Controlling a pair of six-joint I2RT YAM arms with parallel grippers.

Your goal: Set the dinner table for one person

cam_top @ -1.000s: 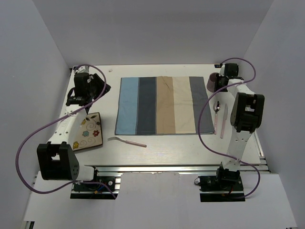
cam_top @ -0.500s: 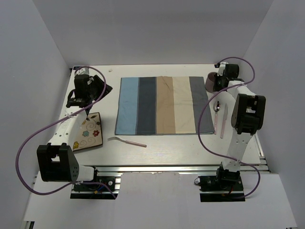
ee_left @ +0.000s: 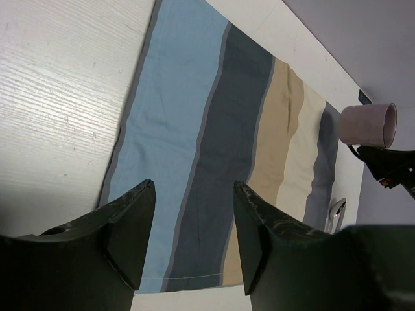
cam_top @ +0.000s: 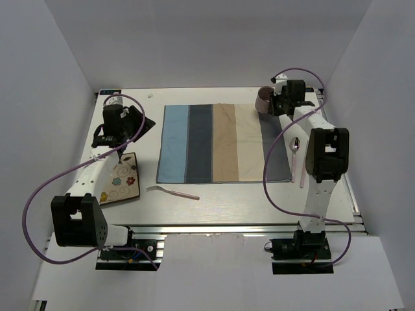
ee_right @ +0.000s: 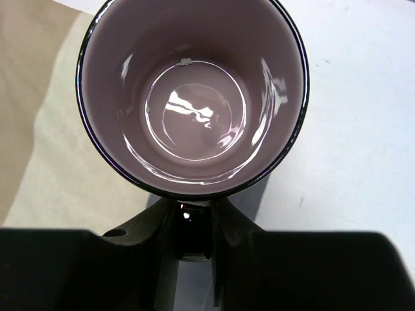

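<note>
Spanning most of the overhead view, the dinner table (cam_top: 220,204) is an off-white top with a metal rail along its 6 o'clock edge. A striped placemat (cam_top: 224,142) lies flat at its centre. At 8 o'clock from the placemat sits a square floral plate (cam_top: 120,179). The left gripper (ee_left: 192,194) hangs near it, its fingers apart with nothing between them. At 1 o'clock, by the placemat's far right corner, the right gripper (ee_right: 194,227) is clamped on the handle of a pink mug (ee_right: 194,97), which is tipped on its side. A pink fork (cam_top: 172,190) lies at 7 o'clock. A spoon (cam_top: 296,145) and a slim pink utensil (cam_top: 303,165) lie at 3 o'clock, just off the placemat.
</note>
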